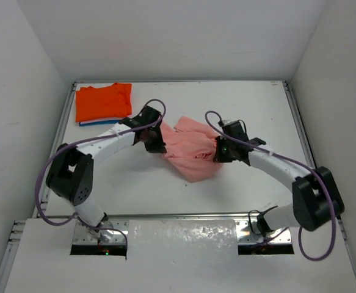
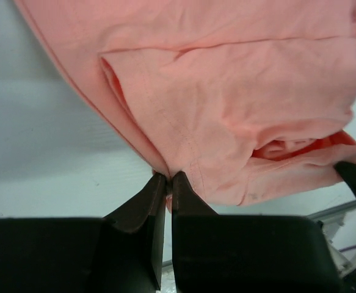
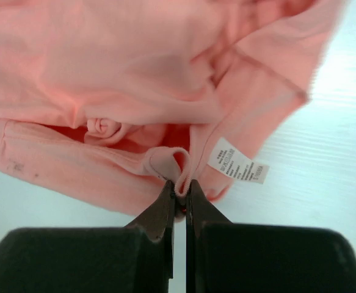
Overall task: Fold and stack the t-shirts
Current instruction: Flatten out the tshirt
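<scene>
A pale salmon-pink t-shirt (image 1: 190,149) lies crumpled mid-table between my two arms. My left gripper (image 1: 156,145) is shut on its left edge; in the left wrist view the jaws (image 2: 167,178) pinch a hem of the pink cloth (image 2: 239,91). My right gripper (image 1: 219,152) is shut on the shirt's right side; in the right wrist view it (image 3: 181,189) nips the ribbed collar loop of the pink shirt (image 3: 104,67), beside a white label (image 3: 237,160). A bright orange t-shirt (image 1: 102,101) lies folded at the back left, on a thin blue one (image 1: 98,122) showing as an edge.
The white table (image 1: 263,110) is boxed in by white walls, with metal rails (image 1: 300,122) along its sides. A white padded sheet (image 1: 181,238) covers the near edge between the arm bases.
</scene>
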Available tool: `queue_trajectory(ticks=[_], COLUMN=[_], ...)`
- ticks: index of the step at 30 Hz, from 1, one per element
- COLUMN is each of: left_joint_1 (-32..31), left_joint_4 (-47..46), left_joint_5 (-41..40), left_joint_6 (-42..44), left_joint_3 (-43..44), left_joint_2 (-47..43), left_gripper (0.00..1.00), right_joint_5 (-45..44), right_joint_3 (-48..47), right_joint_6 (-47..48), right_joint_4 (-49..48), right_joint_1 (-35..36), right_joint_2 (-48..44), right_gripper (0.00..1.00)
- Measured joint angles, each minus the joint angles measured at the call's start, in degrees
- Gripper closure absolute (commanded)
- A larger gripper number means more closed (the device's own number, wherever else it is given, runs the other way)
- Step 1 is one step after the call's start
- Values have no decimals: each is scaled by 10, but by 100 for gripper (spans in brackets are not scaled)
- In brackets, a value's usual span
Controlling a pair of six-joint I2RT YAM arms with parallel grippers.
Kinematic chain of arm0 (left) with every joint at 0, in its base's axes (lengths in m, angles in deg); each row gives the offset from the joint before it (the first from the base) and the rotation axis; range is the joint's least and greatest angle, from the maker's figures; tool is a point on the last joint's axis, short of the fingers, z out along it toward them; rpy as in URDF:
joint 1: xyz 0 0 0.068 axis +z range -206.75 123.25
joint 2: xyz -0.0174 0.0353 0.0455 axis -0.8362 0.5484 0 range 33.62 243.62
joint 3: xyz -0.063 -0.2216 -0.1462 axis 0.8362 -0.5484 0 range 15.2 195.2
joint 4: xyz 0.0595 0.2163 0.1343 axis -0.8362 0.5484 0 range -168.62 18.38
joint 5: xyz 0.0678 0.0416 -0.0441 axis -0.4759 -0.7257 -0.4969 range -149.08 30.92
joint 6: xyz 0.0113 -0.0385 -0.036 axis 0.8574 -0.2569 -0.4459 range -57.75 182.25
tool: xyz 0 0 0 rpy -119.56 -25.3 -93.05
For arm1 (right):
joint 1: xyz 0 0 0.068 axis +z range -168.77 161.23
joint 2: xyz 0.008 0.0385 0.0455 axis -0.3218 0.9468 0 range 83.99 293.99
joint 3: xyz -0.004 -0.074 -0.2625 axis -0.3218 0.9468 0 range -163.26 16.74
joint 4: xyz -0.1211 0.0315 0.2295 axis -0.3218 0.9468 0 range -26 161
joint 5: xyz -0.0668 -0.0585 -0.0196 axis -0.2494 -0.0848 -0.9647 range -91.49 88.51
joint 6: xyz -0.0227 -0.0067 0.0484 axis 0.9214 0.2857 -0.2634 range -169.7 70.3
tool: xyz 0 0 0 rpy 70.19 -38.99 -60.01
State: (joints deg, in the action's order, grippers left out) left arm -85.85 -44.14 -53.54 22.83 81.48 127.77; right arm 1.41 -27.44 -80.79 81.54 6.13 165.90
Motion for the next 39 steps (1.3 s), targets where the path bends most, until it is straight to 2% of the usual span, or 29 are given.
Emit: queue_trajectory(ticks=[5,11,17,22,23,24,25,27,30,34,39], left_joint_1=[29,87,101,106,108,109,109,113,130,142,118], left_joint_4=[10,25,33,59,60,60,57,48,35,31,12], left_joint_5=[9,21,52,71,73,75,78,77,75,70,70], left_joint_6=[8,17,17,21,21,22,25,37,37,38,63], left_joint_3=[25,27,32,95,110,123,132,126,74,-10,-35], left_joint_2=[-11,-46,-97,-102,-102,-102,-102,-106,-117,-120,-94], left_gripper=[100,100,100,100,98,90,71,50,44,43,42], right_joint_5=[-77,-180,-203,-228,-234,-236,-236,-247,-261,-267,-264], right_joint_3=[-47,-121,-130,-198,-211,-221,-228,-232,-210,-143,-99], right_joint_6=[42,76,84,103,106,109,113,120,117,114,112], right_joint_4=[70,127,153,171,170,169,167,170,169,184,190], right_joint_1=[-36,-78,-104,-115,-117,-119,-121,-128,-147,-150,-150], right_joint_2=[-94,-120,-158,-166,-168,-171,-174,-183,-204,-255,-278], right_gripper=[100,100,100,100,100,100,100,100,100,100,100])
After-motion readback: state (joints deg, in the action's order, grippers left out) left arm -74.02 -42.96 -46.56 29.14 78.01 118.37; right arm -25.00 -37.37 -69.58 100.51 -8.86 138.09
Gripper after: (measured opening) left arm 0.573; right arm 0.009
